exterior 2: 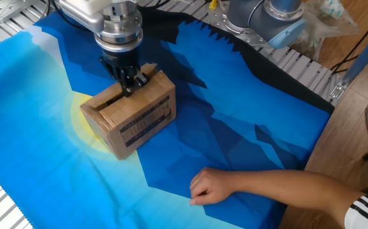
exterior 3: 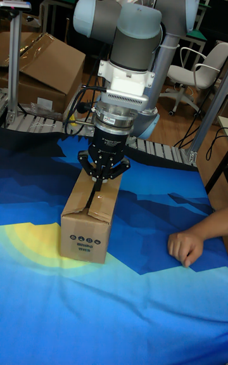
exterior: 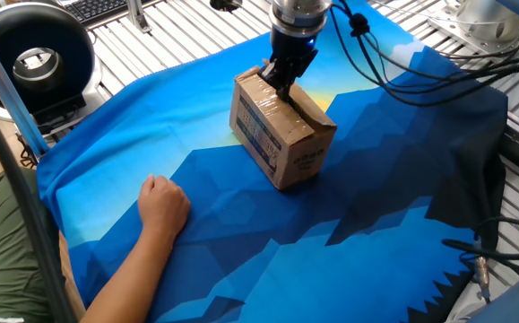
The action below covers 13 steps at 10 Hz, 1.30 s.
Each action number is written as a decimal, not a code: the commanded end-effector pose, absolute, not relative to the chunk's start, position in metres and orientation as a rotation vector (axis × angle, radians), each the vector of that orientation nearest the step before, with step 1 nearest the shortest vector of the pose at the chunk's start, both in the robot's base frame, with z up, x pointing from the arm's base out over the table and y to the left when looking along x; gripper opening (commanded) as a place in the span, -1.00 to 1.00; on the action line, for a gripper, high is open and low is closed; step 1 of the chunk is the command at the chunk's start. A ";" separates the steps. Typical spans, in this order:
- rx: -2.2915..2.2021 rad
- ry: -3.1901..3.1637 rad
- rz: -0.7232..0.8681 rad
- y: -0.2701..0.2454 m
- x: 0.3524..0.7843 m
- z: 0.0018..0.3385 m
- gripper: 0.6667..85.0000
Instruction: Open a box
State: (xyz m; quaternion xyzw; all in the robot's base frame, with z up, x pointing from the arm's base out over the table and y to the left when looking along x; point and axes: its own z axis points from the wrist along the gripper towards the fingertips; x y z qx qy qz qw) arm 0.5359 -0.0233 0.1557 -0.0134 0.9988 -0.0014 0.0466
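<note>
One box (exterior: 281,135) of brown corrugated cardboard stands on the blue cloth (exterior: 241,242) that covers your table, over the cloth's yellow patch (exterior 2: 85,124). Its blue printed label (exterior: 259,136) faces the side nearest the person's hand (exterior: 162,205) in one fixed view; in the tall fixed view a small dark print marks the end panel turned to the camera. Shiny clear tape (exterior: 272,106) runs over the box top. The top flaps lie almost flat, with a dark seam between them along the length of the box.

Your pincer (exterior: 280,82) points straight down onto the far end of the box top, at the seam. Its fingers (exterior 3: 95,172) stand close together, their tips touching the cardboard; whether they grip a flap edge you cannot tell from these views. Black cables (exterior: 393,63) trail from the wrist, away from the box toward the table edge.

The hand rests palm down on the cloth, well apart from the box, on the side opposite the arm's base (exterior 3: 155,86). Beyond the box in one fixed view, a round black device (exterior: 30,54) sits off the cloth.
</note>
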 end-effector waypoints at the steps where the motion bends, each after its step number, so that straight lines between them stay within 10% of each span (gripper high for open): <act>1: -0.068 3.067 -0.062 -0.035 0.532 0.164 -0.98; 13: -0.213 3.008 -0.224 -0.078 0.531 0.176 -0.98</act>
